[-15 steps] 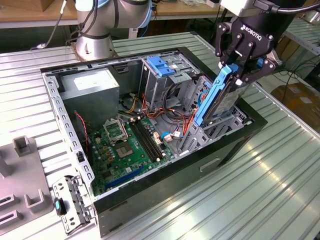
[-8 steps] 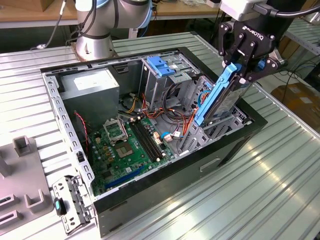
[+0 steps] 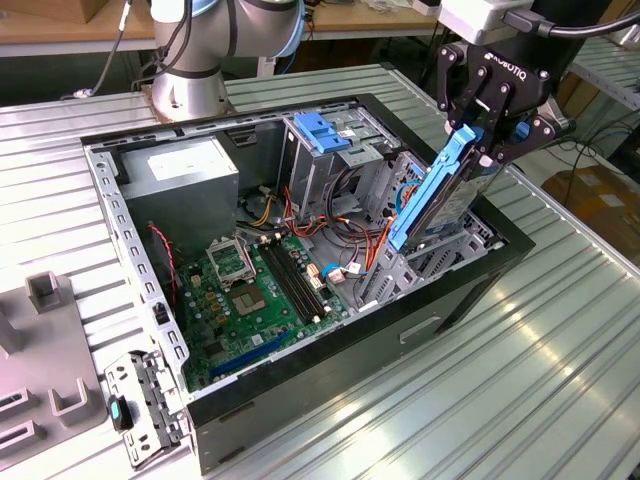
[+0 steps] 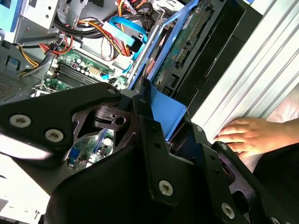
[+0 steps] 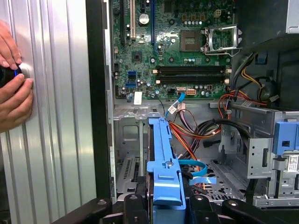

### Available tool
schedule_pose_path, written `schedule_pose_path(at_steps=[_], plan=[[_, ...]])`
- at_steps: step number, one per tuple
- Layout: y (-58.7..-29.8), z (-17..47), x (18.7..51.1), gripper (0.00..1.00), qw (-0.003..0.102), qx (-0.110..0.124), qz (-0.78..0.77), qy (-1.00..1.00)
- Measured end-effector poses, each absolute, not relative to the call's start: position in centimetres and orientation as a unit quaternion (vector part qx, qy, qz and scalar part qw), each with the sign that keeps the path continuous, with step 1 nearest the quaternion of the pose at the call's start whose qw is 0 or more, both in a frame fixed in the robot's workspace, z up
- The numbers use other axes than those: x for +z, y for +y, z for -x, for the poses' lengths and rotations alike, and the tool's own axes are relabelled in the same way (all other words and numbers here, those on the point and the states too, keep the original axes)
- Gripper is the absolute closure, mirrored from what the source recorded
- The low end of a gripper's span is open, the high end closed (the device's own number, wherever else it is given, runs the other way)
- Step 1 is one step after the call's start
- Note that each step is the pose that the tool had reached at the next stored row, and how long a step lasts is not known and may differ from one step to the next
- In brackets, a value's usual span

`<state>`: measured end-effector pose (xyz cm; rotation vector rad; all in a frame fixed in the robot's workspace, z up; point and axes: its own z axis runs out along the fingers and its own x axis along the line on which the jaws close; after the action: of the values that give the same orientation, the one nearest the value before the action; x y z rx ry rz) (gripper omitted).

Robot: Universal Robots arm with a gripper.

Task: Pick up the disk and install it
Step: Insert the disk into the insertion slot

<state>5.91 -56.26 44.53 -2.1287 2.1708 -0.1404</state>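
The disk (image 3: 432, 198) stands tilted on edge over the open computer case (image 3: 330, 400), at the exterior view's right side. Its blue side rail (image 3: 425, 195) faces the camera, and its lower end dips toward the metal bay (image 3: 385, 275) inside the case. My gripper (image 3: 487, 150) is shut on the disk's upper end. In the first wrist view the blue rail (image 5: 163, 158) runs out from between my black fingers (image 5: 133, 207). In the second wrist view the disk's green circuit side (image 4: 187, 51) and blue rail (image 4: 166, 109) show beyond the gripper (image 4: 170, 135).
Inside the case lie the motherboard (image 3: 260, 290), a grey power-supply box (image 3: 180, 175), a blue-topped drive cage (image 3: 325, 130) and loose cables (image 3: 345, 205). A person's hand (image 4: 247, 135) rests on the ribbed table beside the case. A grey fixture (image 3: 40, 350) stands at the exterior view's left.
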Motion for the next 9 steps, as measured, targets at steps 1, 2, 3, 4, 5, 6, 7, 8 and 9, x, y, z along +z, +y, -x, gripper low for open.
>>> schedule_pose_path(at_steps=[1, 2, 3, 4, 5, 6, 7, 8, 9], plan=[[-56.26, -5.9, 44.53, 0.63, 0.049, -0.046, 0.699, 0.712], [-56.26, -5.9, 44.53, 0.63, 0.049, -0.046, 0.699, 0.712], [-56.26, -5.9, 44.53, 0.63, 0.049, -0.046, 0.699, 0.712], [-56.26, -5.9, 44.53, 0.63, 0.049, -0.046, 0.699, 0.712], [-56.26, -5.9, 44.53, 0.63, 0.049, -0.046, 0.699, 0.712], [-56.26, -5.9, 44.53, 0.63, 0.049, -0.046, 0.699, 0.712], [-56.26, -5.9, 44.53, 0.63, 0.049, -0.046, 0.699, 0.712], [-56.26, -5.9, 44.53, 0.63, 0.049, -0.046, 0.699, 0.712], [-56.25, -5.9, 44.58, 0.63, 0.049, -0.046, 0.699, 0.712]])
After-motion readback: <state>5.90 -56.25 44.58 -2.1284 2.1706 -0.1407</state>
